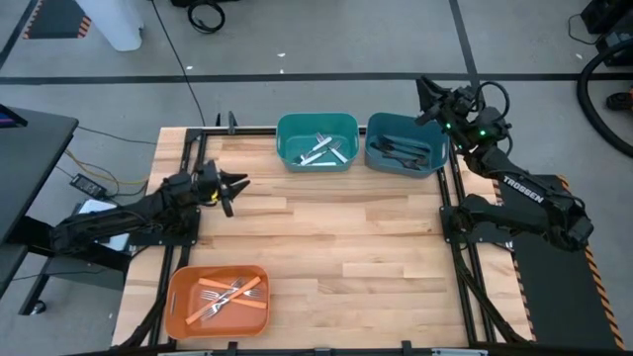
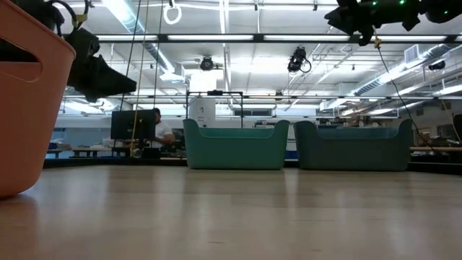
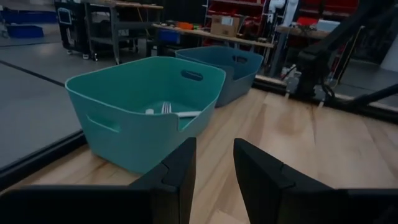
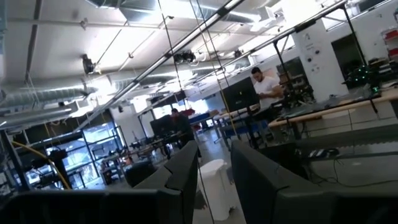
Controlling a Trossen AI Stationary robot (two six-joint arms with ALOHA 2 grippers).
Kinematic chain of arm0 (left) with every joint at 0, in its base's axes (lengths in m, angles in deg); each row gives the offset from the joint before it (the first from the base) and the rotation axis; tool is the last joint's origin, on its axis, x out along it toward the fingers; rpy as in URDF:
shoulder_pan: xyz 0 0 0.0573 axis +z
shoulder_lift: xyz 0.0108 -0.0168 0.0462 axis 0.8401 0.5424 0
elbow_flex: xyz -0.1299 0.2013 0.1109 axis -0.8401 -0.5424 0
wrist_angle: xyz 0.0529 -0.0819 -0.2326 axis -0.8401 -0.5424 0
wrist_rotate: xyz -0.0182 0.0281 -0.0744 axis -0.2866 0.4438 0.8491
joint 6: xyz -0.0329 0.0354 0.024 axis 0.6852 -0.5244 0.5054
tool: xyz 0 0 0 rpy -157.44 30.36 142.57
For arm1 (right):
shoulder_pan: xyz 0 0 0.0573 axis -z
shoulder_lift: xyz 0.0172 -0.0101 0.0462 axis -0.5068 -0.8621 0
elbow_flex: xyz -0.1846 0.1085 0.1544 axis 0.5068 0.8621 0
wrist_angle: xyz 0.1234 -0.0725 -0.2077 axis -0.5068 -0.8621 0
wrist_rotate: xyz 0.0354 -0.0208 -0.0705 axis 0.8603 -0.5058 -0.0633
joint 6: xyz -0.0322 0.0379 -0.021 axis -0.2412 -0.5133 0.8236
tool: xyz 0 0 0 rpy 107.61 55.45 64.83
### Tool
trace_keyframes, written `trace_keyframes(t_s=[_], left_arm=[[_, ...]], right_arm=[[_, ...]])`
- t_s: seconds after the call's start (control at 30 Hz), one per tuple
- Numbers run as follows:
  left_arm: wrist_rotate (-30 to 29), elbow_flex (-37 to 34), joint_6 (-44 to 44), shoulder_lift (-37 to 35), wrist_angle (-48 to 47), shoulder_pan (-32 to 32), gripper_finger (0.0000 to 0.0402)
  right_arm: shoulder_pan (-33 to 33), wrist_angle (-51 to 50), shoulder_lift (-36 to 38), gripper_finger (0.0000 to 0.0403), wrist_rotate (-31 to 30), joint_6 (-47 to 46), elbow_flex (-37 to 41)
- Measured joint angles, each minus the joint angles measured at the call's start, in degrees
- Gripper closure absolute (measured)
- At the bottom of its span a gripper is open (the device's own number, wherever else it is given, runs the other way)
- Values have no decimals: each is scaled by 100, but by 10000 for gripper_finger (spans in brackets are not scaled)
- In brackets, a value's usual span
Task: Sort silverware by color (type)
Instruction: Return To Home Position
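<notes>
Now forks (image 1: 226,294) sit in bins: orange in orange bin (image 1: 183,318), white in teal bin (image 1: 316,166), black, I think, in blue bin (image 1: 401,169). Light, stiff, slippery; grab by handle. Left gripper (image 1: 240,184) over table, right gripper (image 1: 425,96) by blue bin; jaws bit apart, empty.

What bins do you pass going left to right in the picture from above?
First the orange bin → teal bin → blue bin. The left pincer shares the orange bin's span, the right pincer the blue bin's, so both are left out.
</notes>
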Motion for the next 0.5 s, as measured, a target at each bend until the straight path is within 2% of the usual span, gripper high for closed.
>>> trace_keyframes(t_s=[0.17,0.5], left_arm=[[2,-89,-48,3,10,0,285],[2,-88,-261,4,-41,2,285]], right_arm=[[0,-128,0,298,434,364,0],[-133,-707,139,298,2658,1820,0]])
